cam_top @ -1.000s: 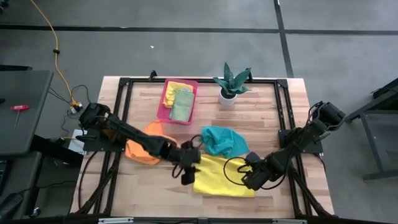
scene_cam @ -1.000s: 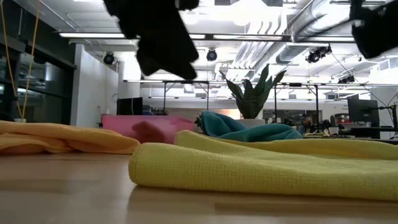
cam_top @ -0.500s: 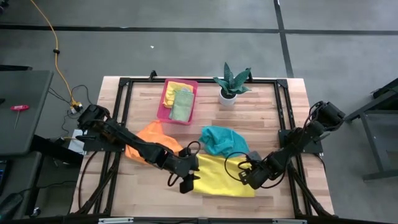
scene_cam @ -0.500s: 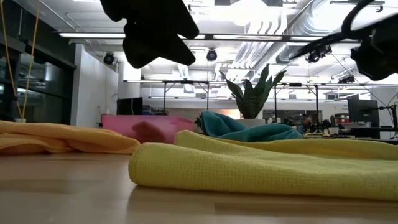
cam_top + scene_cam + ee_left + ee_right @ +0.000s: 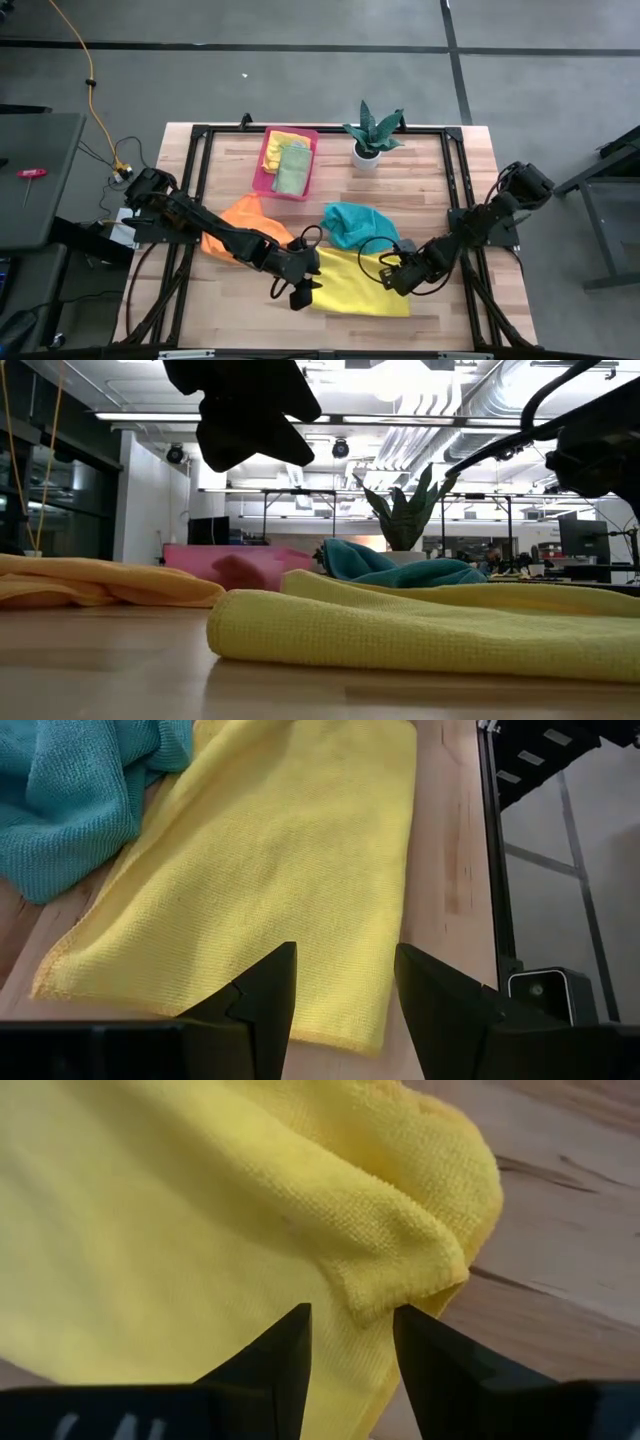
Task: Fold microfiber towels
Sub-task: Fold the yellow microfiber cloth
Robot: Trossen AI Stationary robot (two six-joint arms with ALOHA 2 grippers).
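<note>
two open grippers, left gripper [image 5: 345,982], right gripper [image 5: 352,1342], over yellow towel [image 5: 355,282]

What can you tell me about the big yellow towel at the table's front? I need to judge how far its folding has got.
The yellow towel is a soft, fine-looped cloth lying as a flat rectangle on the wooden table, folded over along its front edge, with one corner turned back. The teal towel overlaps its back edge. The left gripper and the right gripper, both open, hover over its ends without holding it.

Plant pot [image 5: 366,157] stands right of the tray [image 5: 264,165].
</note>
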